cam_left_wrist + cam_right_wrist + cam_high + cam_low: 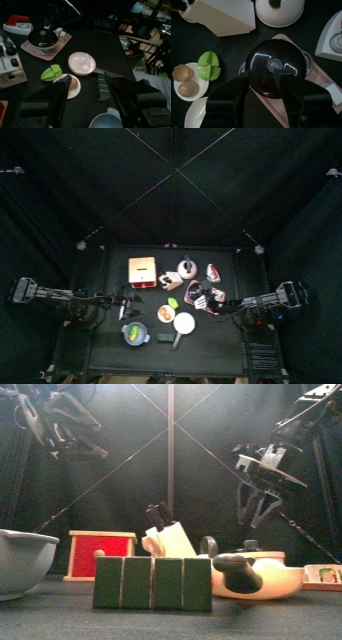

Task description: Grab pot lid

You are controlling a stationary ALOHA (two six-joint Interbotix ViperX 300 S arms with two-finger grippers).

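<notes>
The small black table (107, 353) carries a crowd of kitchen things, and the two black arms hang over it from either side. The biggest item on the far side is a red wooden box (142, 270), with a white knife block (223, 17) beside it; a row of dark green blocks (152, 583) stands at the near edge in the front view, and a grey bowl (24, 562) sits at the near left. The task's thing, a glossy black domed pot lid with a round grey knob (274, 64), is on its white pot, which rests on a pinkish square mat (321, 102) toward the right of the table, just beside a white lidded dish (278, 11). A cut green fruit (208, 66) and a white plate with brown eggs (189, 89) lie near the pot on its left. The right gripper (275, 90) hovers straight above the lid with its jaws spread apart, one of them over the knob, clearly not touching it yet. The left gripper (90, 95) hangs above the left half of the table, jaws parted and empty, well apart from the pot. By my reading the approach is done; what is left is the alignment, the descent, closing on the knob, and lifting the lid off.
</notes>
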